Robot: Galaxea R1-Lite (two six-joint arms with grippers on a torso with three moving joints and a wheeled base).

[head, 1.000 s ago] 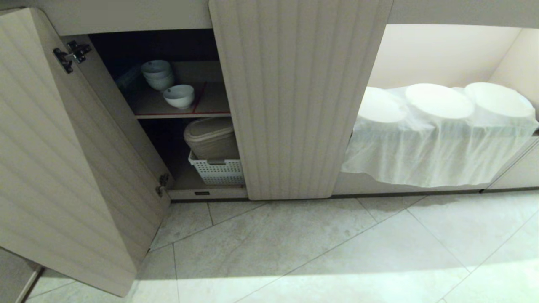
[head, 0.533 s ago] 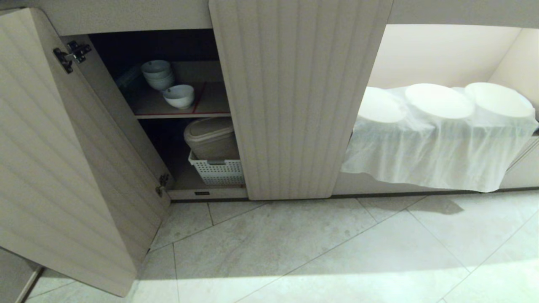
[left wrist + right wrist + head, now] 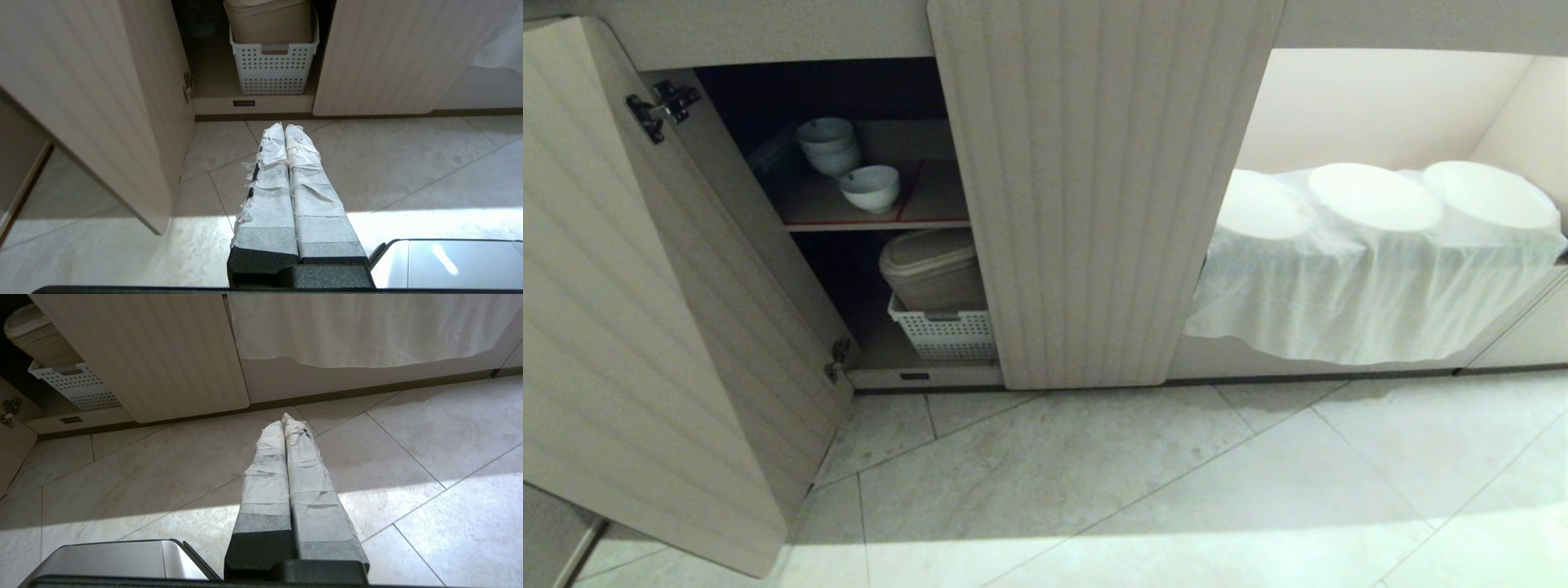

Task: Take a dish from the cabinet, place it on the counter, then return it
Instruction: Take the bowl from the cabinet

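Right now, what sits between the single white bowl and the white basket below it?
In the head view: the shelf under the bowl, then a beige lidded bin standing in the basket.

The white cloth (image 3: 1364, 302) over the right-hand shelf shifts. Its lower right hem now hangs higher than half a second ago.

Low beige cabinet w/ fluted doors (image 3: 1094, 204): left door (image 3: 629, 327) swung open, middle one shut. Dark interior, red-edged shelf (image 3: 931, 214) holds small round white bowl (image 3: 871, 187), stack of white bowls (image 3: 828, 145) behind it. Below: beige lidded bin (image 3: 931, 268) in white perforated plastic basket (image 3: 946, 331). Right: white cloth (image 3: 1356, 286) draped over three round shapes. Pale tiled floor (image 3: 1143, 490).
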